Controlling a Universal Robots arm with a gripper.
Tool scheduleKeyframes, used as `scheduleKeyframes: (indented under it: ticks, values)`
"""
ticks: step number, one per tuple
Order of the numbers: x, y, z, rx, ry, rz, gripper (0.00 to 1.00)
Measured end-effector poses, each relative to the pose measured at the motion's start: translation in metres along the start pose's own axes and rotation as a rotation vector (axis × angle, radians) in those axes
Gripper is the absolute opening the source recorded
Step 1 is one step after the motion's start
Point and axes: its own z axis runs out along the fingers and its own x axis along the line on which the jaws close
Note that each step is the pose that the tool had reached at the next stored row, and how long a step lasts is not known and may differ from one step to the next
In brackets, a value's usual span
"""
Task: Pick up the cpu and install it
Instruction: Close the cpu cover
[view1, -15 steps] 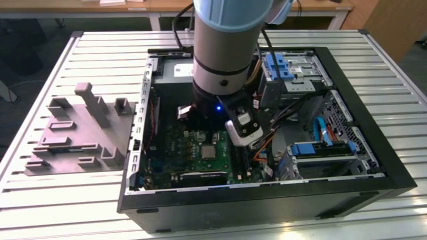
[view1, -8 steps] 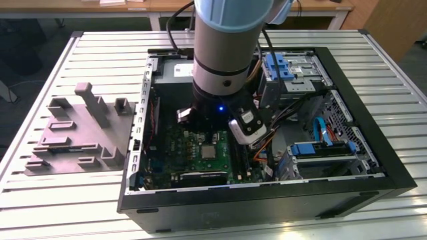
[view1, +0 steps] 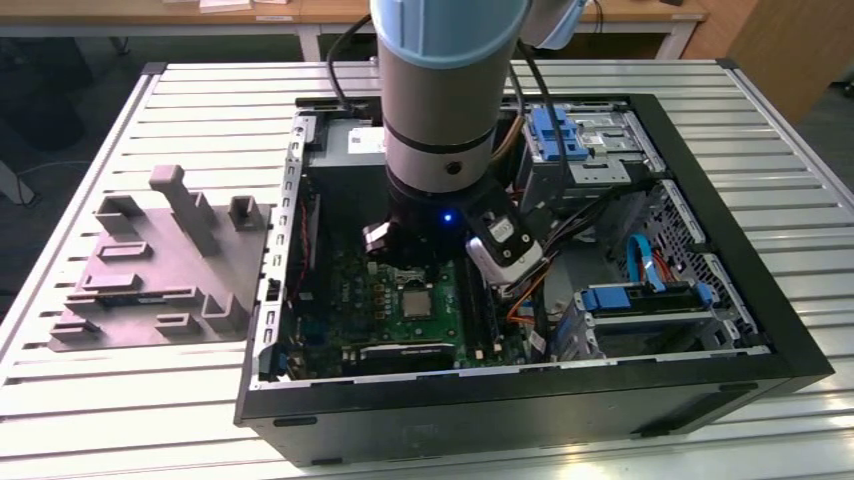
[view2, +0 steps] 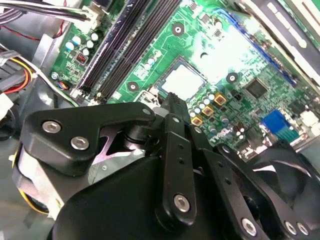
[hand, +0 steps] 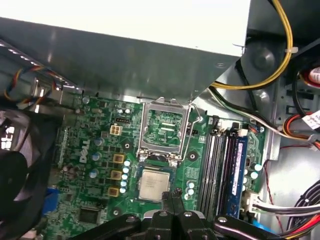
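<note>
The cpu (hand: 153, 184) lies flat in the socket of the green motherboard (hand: 100, 165), silver top up; it also shows in the second wrist view (view2: 181, 81) and the exterior view (view1: 418, 303). The socket's metal frame (hand: 164, 127) is swung open beside it. My gripper (hand: 173, 193) hangs just above the board at one edge of the cpu, its black fingers (view2: 172, 102) pressed together with nothing between them. It does not touch the chip.
The arm (view1: 441, 100) reaches down into an open black PC case (view1: 747, 290). Memory slots (hand: 222, 165), cable bundles (hand: 280, 60), a fan (hand: 20, 170) and blue drive bays (view1: 641, 300) surround the socket. A grey moulded fixture (view1: 160, 270) stands at the exterior view's left.
</note>
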Motion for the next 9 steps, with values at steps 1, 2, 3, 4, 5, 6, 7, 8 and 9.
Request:
scheduleKeyframes:
  ticks: [1, 2, 3, 4, 5, 6, 7, 8, 9]
  values:
    - [-0.001, 0.0004, 0.0005, 0.0001, 0.0002, -0.002, 0.11]
    - [-0.0023, 0.0009, 0.0009, 0.0, 0.0002, -0.003, 0.11]
    - [-0.0031, 0.0013, 0.0011, -0.0001, 0.0001, -0.003, 0.11]
    - [-0.0035, 0.0017, 0.0012, -0.0002, 0.0001, -0.003, 0.11]
    - [-0.004, 0.0018, 0.0012, -0.0002, 0.0004, -0.003, 0.11]
    - [-0.0046, 0.0019, 0.0013, -0.0004, 0.0009, -0.003, 0.11]
    - [-0.0051, 0.0018, 0.0013, -0.0004, 0.0014, -0.003, 0.11]
    - [-0.0052, 0.0018, 0.0013, -0.0004, 0.0015, -0.003, 0.11]
    - [-0.0055, 0.0018, 0.0013, -0.0004, 0.0016, -0.003, 0.11]
